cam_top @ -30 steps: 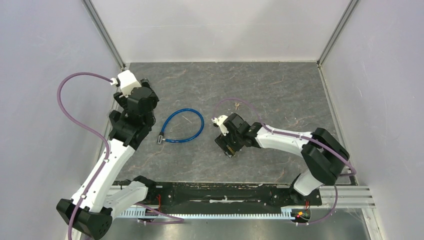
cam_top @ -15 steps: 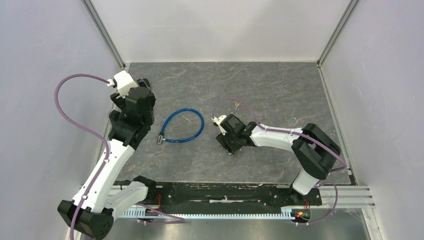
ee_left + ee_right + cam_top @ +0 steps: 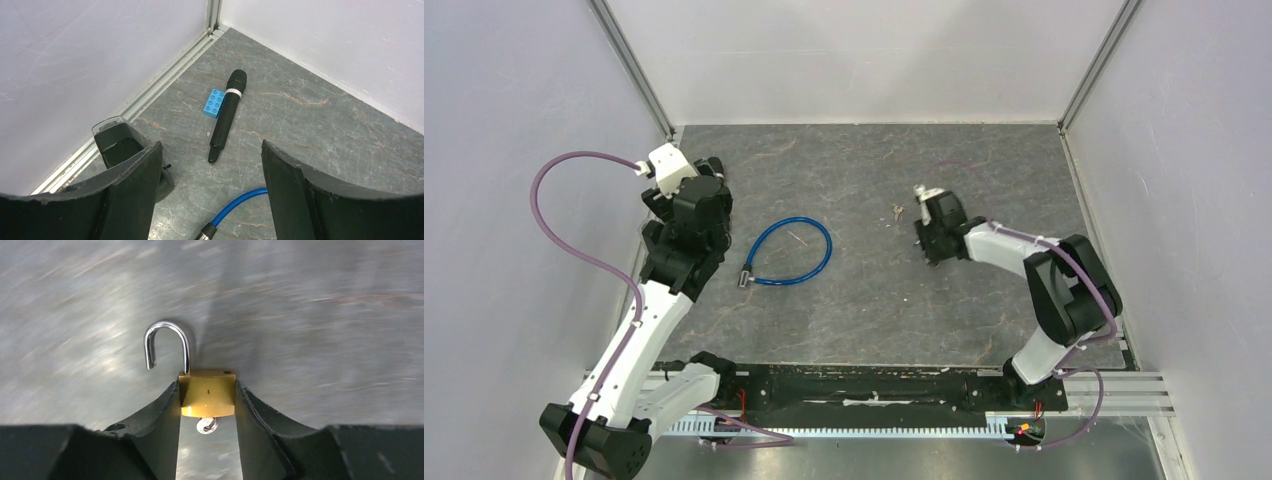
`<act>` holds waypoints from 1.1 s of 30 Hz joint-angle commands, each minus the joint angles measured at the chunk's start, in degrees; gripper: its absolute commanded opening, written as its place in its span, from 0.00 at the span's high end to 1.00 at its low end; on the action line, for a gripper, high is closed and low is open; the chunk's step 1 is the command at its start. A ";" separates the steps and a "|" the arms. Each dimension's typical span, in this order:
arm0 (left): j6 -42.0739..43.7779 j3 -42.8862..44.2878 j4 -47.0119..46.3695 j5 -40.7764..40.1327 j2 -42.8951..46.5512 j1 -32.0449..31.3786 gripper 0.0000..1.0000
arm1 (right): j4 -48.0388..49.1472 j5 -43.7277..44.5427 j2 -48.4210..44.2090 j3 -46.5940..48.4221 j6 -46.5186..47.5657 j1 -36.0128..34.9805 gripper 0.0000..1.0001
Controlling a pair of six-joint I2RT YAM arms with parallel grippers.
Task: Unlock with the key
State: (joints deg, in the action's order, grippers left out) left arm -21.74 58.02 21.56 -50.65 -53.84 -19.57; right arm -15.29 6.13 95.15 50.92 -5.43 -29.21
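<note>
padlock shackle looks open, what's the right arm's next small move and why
Probably lower the padlock to the table and let go. Its shackle already stands open, the right fingers pinch the brass body on both sides, and a silver piece, likely the key, sits underneath, so the unlocking looks done.

You are looking down on a grey stone-patterned table (image 3: 984,150) with white walls. Your left arm (image 3: 639,330) rises along the left edge. Just right of it lies a blue cable loop (image 3: 828,248). Your right gripper (image 3: 934,252) sits right of centre, fingers toward the near edge. Just left of it lie small metal bits, possibly keys (image 3: 897,211), not touching it.
</note>
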 commanded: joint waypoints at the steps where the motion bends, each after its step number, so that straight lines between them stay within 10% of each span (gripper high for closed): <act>1: 3.49 -0.61 -3.97 -3.12 0.91 0.40 0.22 | 1.28 8.41 5.39 1.62 2.56 12.06 0.70; 8: 3.72 -0.71 -4.16 -3.04 1.12 0.33 0.22 | 2.56 7.42 11.01 10.64 2.47 24.54 0.63; 19: 6.16 -1.33 -5.53 4.58 -1.08 0.37 0.21 | 1.06 0.45 1.68 12.82 4.78 24.91 0.34; 33: -2.13 7.68 17.89 21.36 -23.62 1.25 0.20 | 12.34 -1.50 -21.98 -5.70 4.91 5.28 0.32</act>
State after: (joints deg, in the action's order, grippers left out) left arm -19.18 62.48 29.47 -32.73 -72.69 -19.44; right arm -7.44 5.82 76.16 48.86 -1.43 -19.75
